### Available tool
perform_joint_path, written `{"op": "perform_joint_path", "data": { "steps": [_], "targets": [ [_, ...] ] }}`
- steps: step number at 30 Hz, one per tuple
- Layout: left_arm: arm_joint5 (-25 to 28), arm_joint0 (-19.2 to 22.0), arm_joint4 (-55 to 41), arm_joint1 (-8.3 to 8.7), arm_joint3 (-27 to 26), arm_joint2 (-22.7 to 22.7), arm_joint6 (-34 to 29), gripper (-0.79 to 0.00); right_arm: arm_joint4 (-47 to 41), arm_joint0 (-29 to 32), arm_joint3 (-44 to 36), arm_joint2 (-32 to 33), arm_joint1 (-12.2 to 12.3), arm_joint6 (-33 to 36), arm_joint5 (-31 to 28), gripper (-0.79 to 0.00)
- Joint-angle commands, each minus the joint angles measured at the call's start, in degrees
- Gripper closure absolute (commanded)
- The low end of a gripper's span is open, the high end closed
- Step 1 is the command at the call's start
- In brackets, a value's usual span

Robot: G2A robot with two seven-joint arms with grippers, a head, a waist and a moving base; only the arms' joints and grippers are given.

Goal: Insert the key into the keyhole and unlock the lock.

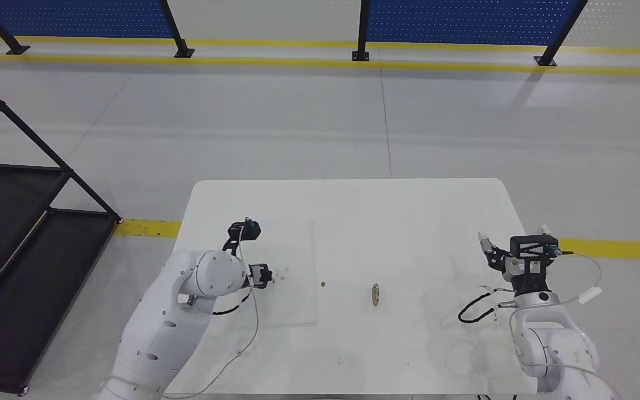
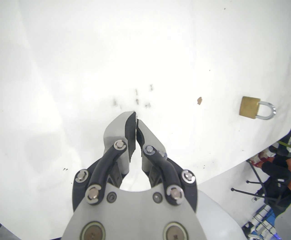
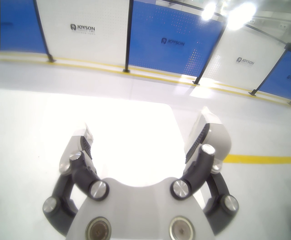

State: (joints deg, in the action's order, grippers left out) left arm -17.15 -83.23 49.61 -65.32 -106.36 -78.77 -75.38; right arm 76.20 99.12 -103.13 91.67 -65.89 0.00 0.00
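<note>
Ceiling lamps [image 3: 224,11] are flaring hard in the right wrist view, bleeding over the panels [image 3: 227,56] beneath, and the table [image 3: 127,127] is washing out to white glare. In the left wrist view the table is glowing nearly as bright, soft grey shadows pooling along one side, the lock [image 2: 249,107] glinting at its shackle. Yellow floor lines [image 3: 159,75] are bowing toward the edges.
</note>
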Motion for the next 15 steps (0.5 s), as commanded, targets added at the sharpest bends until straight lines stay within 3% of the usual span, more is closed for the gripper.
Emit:
{"op": "perform_joint_path", "data": {
  "steps": [1, 8, 15],
  "targets": [
    [0.37, -0.59, -0.20, 0.12, -1.45, -0.38, 0.16, 0.000, 0.00, 0.00, 0.00, 0.00, 0.00, 0.00, 0.00, -0.785],
    [8.36, -3.20, -9.07, 0.49, -3.67, -4.47, 4.95, 0.000, 0.00, 0.00, 0.00, 0.00, 0.00, 0.00, 0.00, -0.785],
    [19.47, -5.74, -23.63, 1.03, 0.81, -10.44, 7.43, 0.000, 0.00, 0.00, 0.00, 0.00, 0.00, 0.00, 0.00, -0.785]
  ]
}}
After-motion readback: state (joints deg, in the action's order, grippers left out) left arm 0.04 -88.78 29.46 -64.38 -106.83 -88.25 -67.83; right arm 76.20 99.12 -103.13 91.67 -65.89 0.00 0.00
